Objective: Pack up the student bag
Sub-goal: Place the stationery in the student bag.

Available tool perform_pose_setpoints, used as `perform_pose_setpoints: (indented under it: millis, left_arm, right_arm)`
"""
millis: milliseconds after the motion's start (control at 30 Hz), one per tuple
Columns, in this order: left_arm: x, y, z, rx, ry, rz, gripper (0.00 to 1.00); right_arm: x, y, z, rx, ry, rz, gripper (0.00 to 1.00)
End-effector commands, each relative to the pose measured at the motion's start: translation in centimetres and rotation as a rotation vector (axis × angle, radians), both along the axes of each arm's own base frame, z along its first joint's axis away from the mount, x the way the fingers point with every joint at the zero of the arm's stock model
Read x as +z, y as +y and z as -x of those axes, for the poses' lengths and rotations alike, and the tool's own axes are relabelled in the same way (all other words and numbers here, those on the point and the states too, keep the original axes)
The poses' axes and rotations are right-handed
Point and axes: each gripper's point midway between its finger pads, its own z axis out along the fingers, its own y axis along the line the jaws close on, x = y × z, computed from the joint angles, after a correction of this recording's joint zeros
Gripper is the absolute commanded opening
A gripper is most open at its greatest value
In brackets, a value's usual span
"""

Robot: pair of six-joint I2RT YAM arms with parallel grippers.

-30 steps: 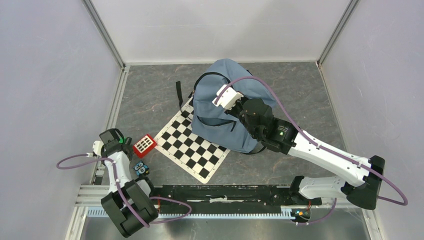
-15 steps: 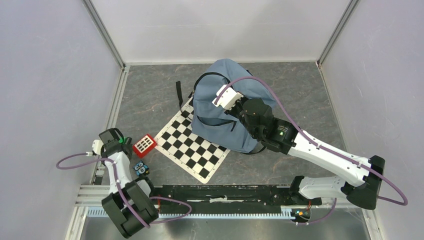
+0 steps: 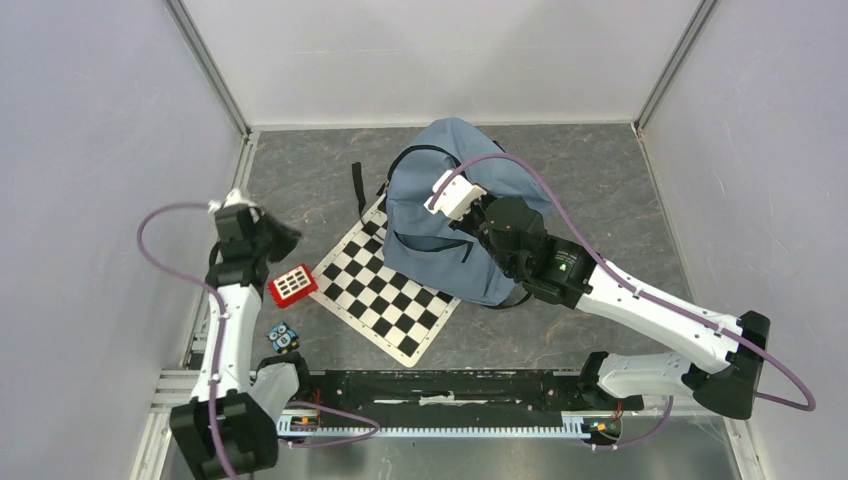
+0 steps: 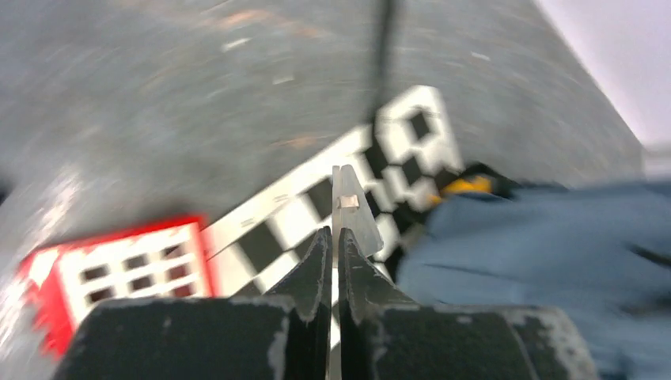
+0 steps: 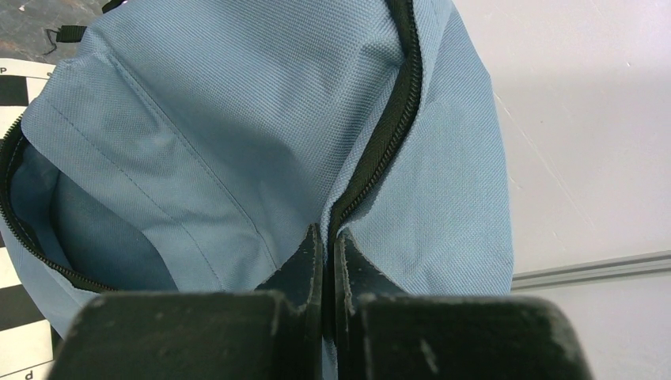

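The left arm stands up from its base at 7 o'clock and extends along the 9 o'clock side of the table (image 3: pixel 600 180), wrist bent so that the left gripper (image 4: pixel 334 241) aims toward 3 o'clock. Its fingers are pressed together. A pale pointed sliver (image 4: pixel 346 207) shows at their tips, too blurred to name.

At the gripper's 5 o'clock lies a red box (image 3: pixel 292 287) with a white grid face, just beside the corner of a chequered mat (image 3: pixel 375 295).

The student bag (image 3: pixel 455 145) lies mid-table toward the far wall. Its long axis runs from 12 to roughly 5 o'clock, with the rounded end at 12 and the near end overlapping the mat. A black strap (image 3: pixel 357 190) trails on the table at its 9 o'clock.

The right arm stretches from its base at 5 o'clock diagonally toward 10 o'clock, crossing the bag's near half. The right gripper (image 5: pixel 327 237) sits high on the bag, fingers pinching the fabric edge at the black zip (image 5: pixel 388 134), which gapes.
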Motion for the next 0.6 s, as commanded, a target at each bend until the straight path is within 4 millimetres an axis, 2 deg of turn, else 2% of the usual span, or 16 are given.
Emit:
perform_pose_setpoints:
  millis: [0,100,200,467,567]
  left_arm:
    - [8.6,-7.9,-2.6,-0.459,-0.258,-0.094,0.03]
    - [12.2,-13.8,-1.4,-0.696,-0.399,-0.071,0.03]
    - [13.8,-17.5,0.2,-0.853,-0.495,-0.103,0.04]
    - [14.7,-24.0,3.5,-1.140,-0.616,-0.154,0.05]
    - [14.8,-25.5,3.6,-1.179,-0.624,-0.186,0.05]
  right_arm:
    - [2.2,0.7,0.4,0.034,-0.017,-0.067,0.00]
    - [2.0,0.7,0.4,0.032,-0.016,-0.064,0.00]
    - [2.2,0.8,0.4,0.034,-0.018,-0.066,0.00]
    - [2.6,1.2,0.5,0.051,-0.017,-0.090,0.00]
    - [2.6,1.3,0.4,0.050,-0.015,-0.086,0.00]
